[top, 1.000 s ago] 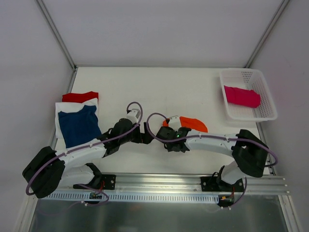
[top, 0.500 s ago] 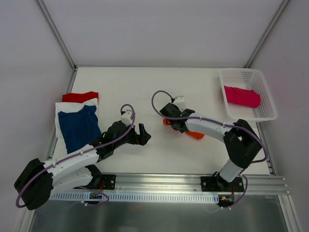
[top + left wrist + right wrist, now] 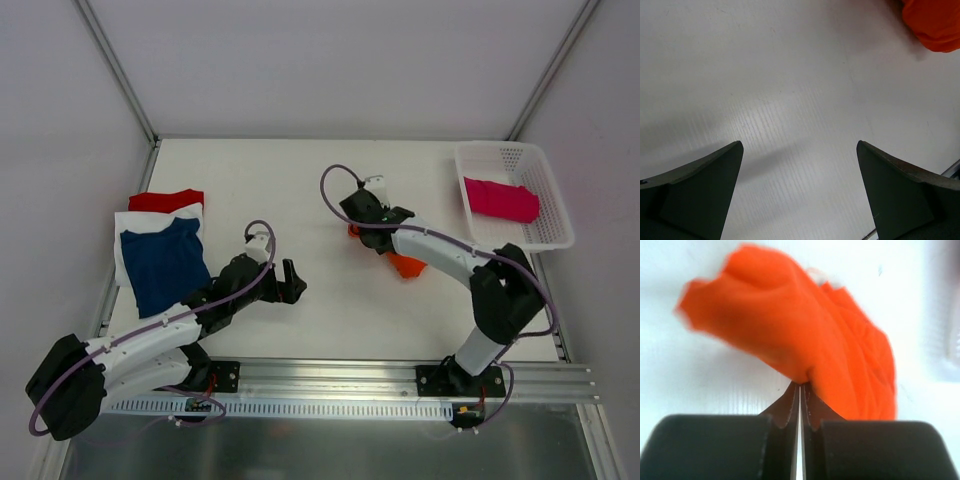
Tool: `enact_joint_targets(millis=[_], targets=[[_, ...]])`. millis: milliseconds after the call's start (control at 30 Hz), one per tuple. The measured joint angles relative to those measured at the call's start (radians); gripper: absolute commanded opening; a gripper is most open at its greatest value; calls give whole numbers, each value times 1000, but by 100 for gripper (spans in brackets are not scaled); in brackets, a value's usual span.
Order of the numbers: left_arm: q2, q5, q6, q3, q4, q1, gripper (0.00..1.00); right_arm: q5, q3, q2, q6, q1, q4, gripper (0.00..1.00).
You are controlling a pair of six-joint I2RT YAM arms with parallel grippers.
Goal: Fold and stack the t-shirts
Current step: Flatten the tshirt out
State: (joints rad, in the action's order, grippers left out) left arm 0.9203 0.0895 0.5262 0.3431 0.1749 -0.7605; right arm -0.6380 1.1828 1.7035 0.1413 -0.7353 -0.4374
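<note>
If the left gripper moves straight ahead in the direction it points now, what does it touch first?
Most likely the bare table. The orange t-shirt lies to the right of that line, so the left gripper would pass it; depth is unclear.

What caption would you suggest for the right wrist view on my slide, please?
Right tool shut on a fold of the bunched orange t-shirt, white table behind.

right claw closed onto orange t-shirt, moved back

Can see little of the orange t-shirt under the right arm from above; cropped at one o'clock in left wrist view, blurred at right wrist.
</note>
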Motion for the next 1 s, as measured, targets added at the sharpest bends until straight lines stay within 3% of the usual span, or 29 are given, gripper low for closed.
enact_joint_targets(millis=[533,767,1000], targets=[[135,-11,14,-6,65,0,99,141,431,-541,-175,-29,-158,2],[147,-14,26,-6,89,0,99,401,639,-557,-182,-16,-233,3],[150,-29,40,-6,99,0,99,729,568,-497,-93,-15,-201,3]])
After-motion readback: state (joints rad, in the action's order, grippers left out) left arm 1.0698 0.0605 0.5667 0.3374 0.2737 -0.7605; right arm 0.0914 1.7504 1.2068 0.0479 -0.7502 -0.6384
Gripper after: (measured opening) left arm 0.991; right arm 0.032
